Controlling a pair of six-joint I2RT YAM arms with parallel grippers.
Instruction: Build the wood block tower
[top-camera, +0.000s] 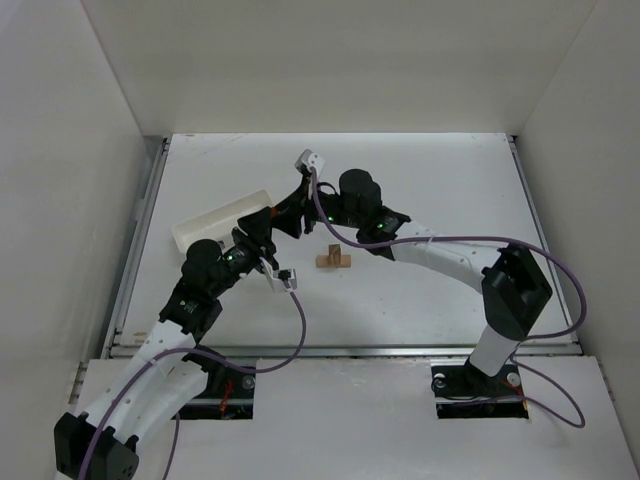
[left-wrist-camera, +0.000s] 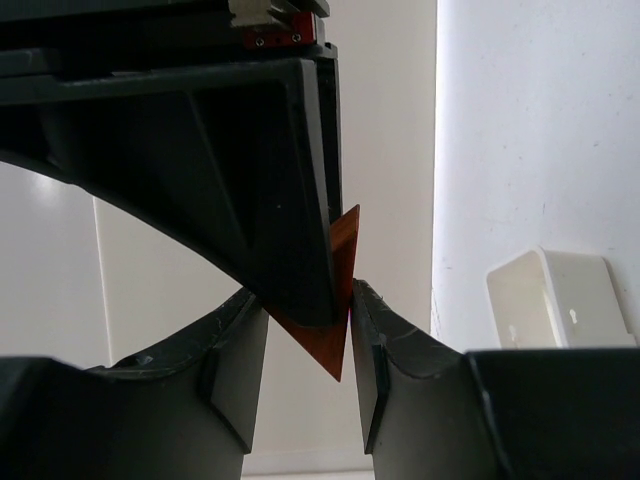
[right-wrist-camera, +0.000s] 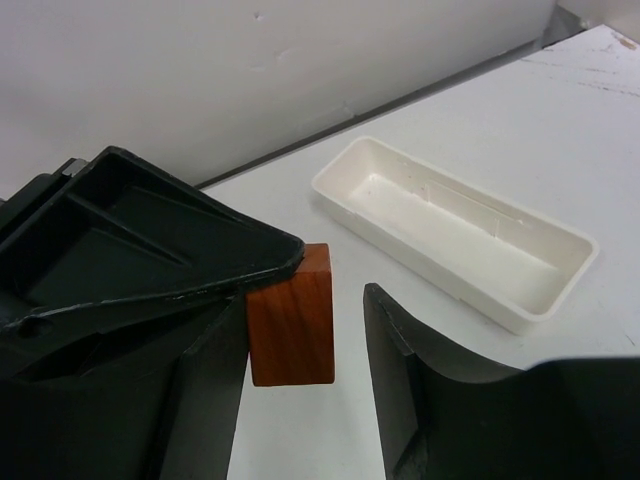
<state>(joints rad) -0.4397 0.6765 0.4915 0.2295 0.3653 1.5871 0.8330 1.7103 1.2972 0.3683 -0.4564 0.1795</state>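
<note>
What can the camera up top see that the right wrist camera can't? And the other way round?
Only the top camera shows the whole left arm and right arm, and the little tan blocks standing on the table. Only the right wrist camera clearly shows the reddish-brown roof piece between the right fingers. It touches one finger, with a gap to the other. That camera also looks inside the tray, which is empty. Both cameras show the long white tray and the white table.
</note>
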